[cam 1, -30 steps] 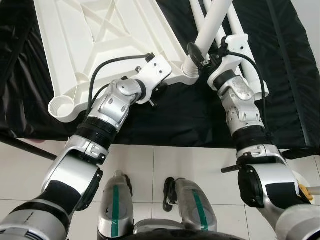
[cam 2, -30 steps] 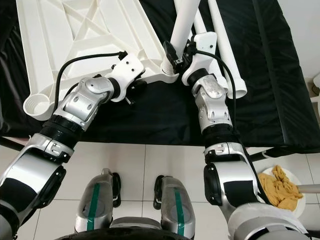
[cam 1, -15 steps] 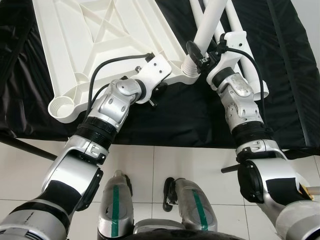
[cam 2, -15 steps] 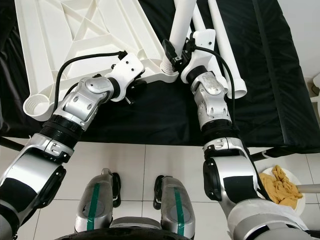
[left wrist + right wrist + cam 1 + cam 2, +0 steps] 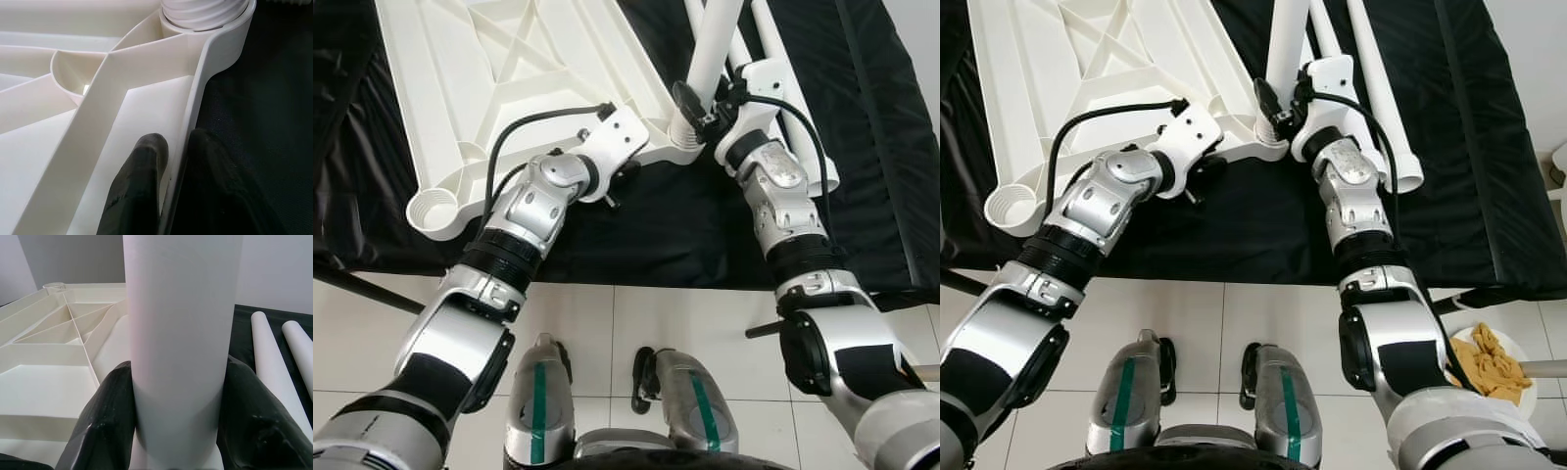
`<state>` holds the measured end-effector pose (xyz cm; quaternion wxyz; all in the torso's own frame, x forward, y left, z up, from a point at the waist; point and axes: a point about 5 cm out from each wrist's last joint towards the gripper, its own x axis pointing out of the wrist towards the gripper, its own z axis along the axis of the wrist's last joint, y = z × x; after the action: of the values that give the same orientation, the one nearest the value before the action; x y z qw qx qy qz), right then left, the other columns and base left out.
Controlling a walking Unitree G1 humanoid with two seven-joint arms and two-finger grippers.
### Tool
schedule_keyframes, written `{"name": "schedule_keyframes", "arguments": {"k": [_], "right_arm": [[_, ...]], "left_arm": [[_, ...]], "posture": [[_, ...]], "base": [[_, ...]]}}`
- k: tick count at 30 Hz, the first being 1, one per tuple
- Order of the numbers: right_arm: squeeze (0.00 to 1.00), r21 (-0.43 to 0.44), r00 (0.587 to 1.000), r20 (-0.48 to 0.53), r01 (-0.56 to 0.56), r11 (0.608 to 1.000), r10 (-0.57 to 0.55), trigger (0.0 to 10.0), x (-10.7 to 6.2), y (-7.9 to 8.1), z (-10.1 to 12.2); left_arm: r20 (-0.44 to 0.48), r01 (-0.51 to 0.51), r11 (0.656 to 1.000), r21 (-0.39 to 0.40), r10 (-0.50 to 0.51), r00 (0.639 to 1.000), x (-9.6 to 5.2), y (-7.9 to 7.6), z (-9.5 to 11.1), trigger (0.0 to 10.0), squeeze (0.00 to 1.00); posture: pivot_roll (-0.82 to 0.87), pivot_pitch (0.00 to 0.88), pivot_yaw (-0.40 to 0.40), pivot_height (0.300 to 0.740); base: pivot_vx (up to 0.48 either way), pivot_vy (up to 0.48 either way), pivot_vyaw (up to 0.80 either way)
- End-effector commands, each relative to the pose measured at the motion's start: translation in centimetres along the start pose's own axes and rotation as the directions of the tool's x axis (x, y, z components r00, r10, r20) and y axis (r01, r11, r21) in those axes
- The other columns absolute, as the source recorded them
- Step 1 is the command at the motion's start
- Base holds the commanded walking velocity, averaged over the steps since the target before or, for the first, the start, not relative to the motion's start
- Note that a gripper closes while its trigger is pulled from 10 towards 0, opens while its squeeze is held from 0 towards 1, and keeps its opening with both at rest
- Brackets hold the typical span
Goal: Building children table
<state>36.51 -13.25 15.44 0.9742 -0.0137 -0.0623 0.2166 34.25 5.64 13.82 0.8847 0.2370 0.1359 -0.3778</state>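
Right claw [image 5: 176,431] clamps leg [image 5: 710,49], now tipped nearer upright in tabletop [image 5: 509,69] corner socket at 12 o'clock; seating progressing. Left claw [image 5: 168,161] pinches the rim.

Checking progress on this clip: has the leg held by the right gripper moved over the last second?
Yes. The leg in the right gripper has tipped more upright over the corner socket of the tabletop, which stayed put.

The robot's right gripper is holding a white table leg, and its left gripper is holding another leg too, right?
Not quite. The right gripper does hold a white leg, but the left gripper pinches the tabletop's rim, as the left wrist view shows.
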Motion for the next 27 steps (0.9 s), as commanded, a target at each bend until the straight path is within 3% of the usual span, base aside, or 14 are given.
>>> {"name": "schedule_keyframes", "arguments": {"k": [1, 8, 27], "right_arm": [[0.00, 0.039, 0.971, -0.230, 0.073, 0.997, -0.062, 10.0, -2.4, -0.6, -5.0], [0.00, 0.065, 0.947, -0.280, 0.181, 0.981, -0.156, 10.0, -4.4, -1.6, -6.8], [0.00, 0.057, 0.911, -0.295, 0.318, 0.946, -0.289, 10.0, -5.6, -2.6, -7.9]], "left_arm": [[0.080, -0.081, 0.996, 0.042, 0.077, 0.994, -0.8, 1.2, 1.9, 10.0, 0.00], [0.082, -0.080, 0.996, 0.046, 0.076, 0.994, -0.9, 1.1, 1.9, 10.0, 0.00], [0.080, -0.081, 0.995, 0.060, 0.076, 0.994, -1.1, 1.2, 2.0, 10.0, 0.00]], "posture": [[0.08, 0.051, -0.045, 0.740], [0.08, 0.055, -0.042, 0.740], [0.09, 0.062, -0.036, 0.740]], "base": [[0.000, 0.000, 0.00], [0.000, 0.000, 0.00], [0.000, 0.000, 0.00]]}}
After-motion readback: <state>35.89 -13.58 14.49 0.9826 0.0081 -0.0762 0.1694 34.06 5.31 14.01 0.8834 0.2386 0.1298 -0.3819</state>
